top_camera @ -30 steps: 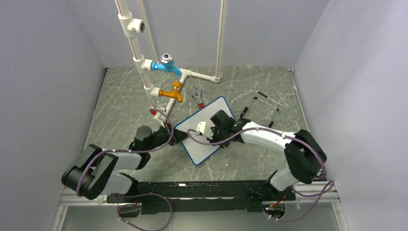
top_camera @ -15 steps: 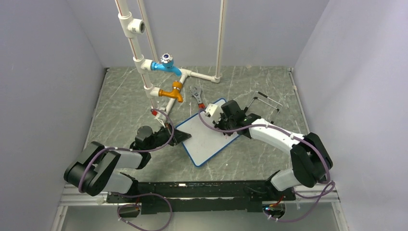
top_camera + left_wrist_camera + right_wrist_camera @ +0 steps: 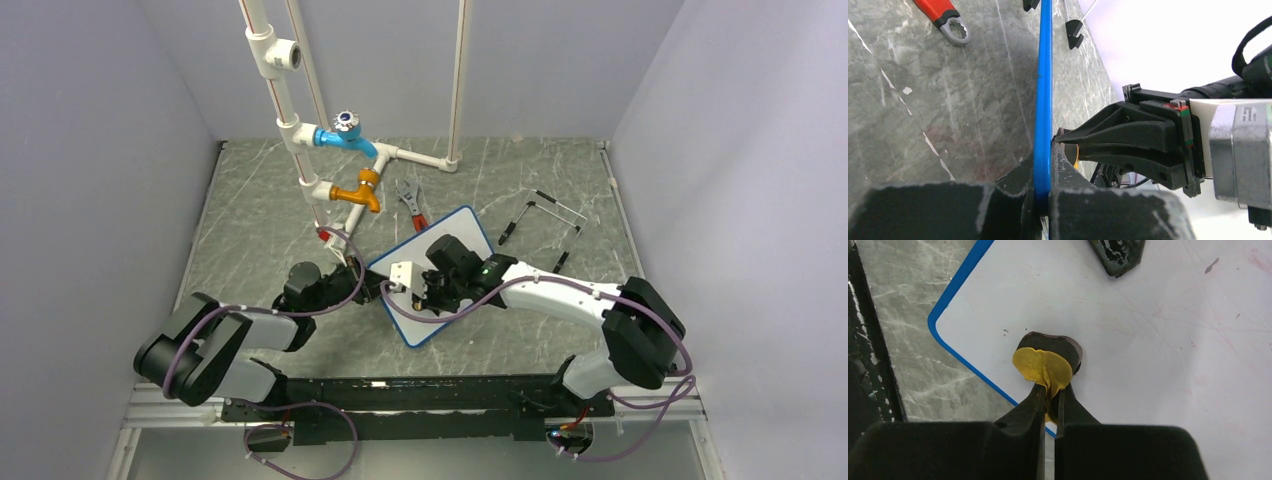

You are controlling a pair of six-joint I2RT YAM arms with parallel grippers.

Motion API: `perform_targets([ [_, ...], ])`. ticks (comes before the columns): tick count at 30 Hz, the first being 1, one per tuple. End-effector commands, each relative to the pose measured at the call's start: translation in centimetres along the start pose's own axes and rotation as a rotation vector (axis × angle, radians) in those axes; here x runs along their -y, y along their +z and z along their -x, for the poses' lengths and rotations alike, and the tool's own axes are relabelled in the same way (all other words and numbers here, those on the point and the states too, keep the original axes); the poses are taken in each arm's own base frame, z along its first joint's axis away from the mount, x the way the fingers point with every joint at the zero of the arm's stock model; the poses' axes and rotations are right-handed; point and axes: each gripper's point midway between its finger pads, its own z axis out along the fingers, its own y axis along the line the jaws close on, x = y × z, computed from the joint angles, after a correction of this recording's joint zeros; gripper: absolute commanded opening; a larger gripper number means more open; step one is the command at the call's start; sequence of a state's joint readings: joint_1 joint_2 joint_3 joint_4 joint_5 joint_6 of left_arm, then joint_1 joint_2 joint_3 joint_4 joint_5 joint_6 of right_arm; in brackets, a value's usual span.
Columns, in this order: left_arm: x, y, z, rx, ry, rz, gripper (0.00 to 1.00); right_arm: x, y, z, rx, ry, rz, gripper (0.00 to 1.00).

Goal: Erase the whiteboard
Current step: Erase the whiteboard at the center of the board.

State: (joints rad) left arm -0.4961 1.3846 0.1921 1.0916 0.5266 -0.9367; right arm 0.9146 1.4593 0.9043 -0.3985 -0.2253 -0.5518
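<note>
Right claw (image 3: 1049, 390) first, and its jaws are squeezed tight on a yellow pad (image 3: 1044, 366) with a dark underside, the pad pushed down flat onto the whiteboard (image 3: 1148, 340). It sits near one rounded corner, just inside the blue frame. Over on the other side, the left claw (image 3: 1044, 172) is pinched together on the whiteboard's blue edge (image 3: 1044, 75), one finger on each side of the frame. From above, the whiteboard (image 3: 455, 228) is held up at a slant over the middle of the grey marbled surface (image 3: 260, 220), between the two arms, the left claw (image 3: 370, 287) at its left corner and the right claw (image 3: 420, 287) over its lower half. The face looks nearly all white up close, just faint pink smudges, thin scratches and a few tiny dark specks. A red-handled wrench (image 3: 410, 205) lies just beyond the far edge of the board, near white pipes (image 3: 300, 130) carrying a blue tap (image 3: 345, 135) and an orange tap (image 3: 358, 192). Thin metal rods with black ends (image 3: 545, 215) lie off to the right, apart from the board
</note>
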Motion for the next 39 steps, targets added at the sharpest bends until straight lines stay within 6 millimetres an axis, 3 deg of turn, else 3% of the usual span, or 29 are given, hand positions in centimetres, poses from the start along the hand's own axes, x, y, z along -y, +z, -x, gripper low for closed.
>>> perform_targets([
  [1,6.2,-0.2,1.8,0.031,0.096,-0.211,0.0,2.1,-0.9,-1.9,-0.022,0.04,-0.035,0.0],
  [7,6.1,-0.7,1.5,0.018,0.126,-0.187,0.0,9.0,-3.9,-5.0,-0.033,0.249,-0.307,0.0],
  [10,6.2,-0.9,1.5,0.022,0.13,-0.191,0.0,11.0,-4.6,-6.1,-0.048,0.304,-0.402,0.0],
  [13,6.0,-1.1,1.5,0.031,0.127,-0.187,0.0,10.2,-4.2,-6.5,-0.052,0.301,-0.355,0.0],
  [19,5.3,-1.6,1.9,0.06,0.121,-0.163,0.0,4.2,-2.8,-6.9,-0.076,0.12,-0.065,0.0],
  [27,4.7,-1.8,2.3,0.054,0.147,-0.122,0.0,2.5,-2.8,-9.5,-0.191,0.076,-0.014,0.0],
  [33,4.5,-2.3,2.0,0.055,0.159,-0.114,0.0,2.8,-3.1,-11.4,-0.268,0.085,-0.078,0.0],
  [39,4.8,-2.1,1.8,0.039,0.167,-0.135,0.0,7.8,-4.4,-10.6,-0.228,0.193,-0.344,0.0],
])
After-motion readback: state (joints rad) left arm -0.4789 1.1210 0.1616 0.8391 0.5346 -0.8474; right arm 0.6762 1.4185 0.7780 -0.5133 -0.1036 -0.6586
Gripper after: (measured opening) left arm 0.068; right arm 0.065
